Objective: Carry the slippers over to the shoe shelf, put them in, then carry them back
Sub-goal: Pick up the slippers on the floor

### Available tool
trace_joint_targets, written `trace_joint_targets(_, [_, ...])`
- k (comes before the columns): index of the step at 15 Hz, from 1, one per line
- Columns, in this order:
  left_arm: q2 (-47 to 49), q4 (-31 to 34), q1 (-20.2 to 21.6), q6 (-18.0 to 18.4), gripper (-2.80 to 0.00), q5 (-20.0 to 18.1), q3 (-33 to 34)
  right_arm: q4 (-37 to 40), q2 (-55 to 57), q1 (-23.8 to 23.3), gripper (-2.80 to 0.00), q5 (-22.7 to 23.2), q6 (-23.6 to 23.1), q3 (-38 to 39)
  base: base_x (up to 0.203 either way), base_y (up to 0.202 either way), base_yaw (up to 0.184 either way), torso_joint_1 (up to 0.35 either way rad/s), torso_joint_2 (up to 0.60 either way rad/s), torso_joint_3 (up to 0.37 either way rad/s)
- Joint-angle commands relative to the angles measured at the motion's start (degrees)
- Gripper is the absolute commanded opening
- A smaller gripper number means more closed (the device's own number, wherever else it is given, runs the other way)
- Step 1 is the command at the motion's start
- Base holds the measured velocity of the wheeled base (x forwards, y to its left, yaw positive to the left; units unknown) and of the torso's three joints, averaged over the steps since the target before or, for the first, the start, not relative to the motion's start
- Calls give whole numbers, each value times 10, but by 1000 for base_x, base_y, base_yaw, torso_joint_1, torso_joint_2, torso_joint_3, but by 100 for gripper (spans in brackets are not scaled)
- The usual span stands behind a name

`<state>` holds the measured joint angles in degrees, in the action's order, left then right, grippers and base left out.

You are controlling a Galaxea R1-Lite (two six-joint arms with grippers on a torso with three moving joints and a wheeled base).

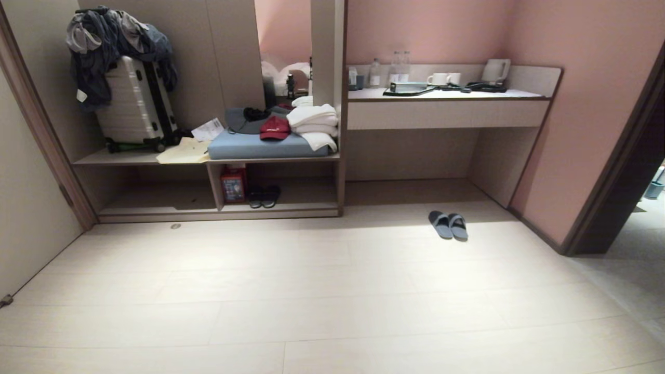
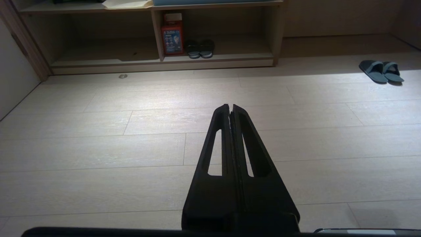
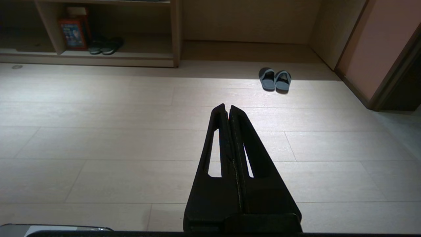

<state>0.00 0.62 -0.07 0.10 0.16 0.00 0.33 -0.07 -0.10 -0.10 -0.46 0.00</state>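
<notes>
The grey-blue slippers (image 1: 448, 225) lie side by side on the pale floor, just in front of the desk recess; they also show in the wrist views, slippers (image 2: 381, 70) and slippers (image 3: 275, 79). The shoe shelf (image 1: 166, 210) is the low open compartment at the left, with a vertical divider. Neither arm appears in the head view. My left gripper (image 2: 230, 106) is shut and empty, hanging low over bare floor, far from the slippers. My right gripper (image 3: 227, 107) is also shut and empty, with the slippers some way ahead of it.
A darker pair of slippers (image 1: 264, 196) and a red box (image 1: 233, 184) sit in the shelf's right section. Above are a suitcase (image 1: 136, 106), a blue cushion (image 1: 265, 145), a red cap and towels. The desk (image 1: 447, 111) carries a kettle and cups. A doorway (image 1: 623, 171) opens at right.
</notes>
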Motion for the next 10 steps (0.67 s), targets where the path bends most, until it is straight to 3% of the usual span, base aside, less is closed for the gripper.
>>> trace_joint_targets(1, [0, 0, 0, 0, -280, 0, 0, 0, -1, 0, -280, 0, -1, 0, 0, 0, 0, 0, 0, 0])
trace_joint_targets(10, [0, -1, 0, 0, -280, -1, 0, 0, -1, 0, -280, 0, -2, 0, 0, 0, 0, 0, 0, 0])
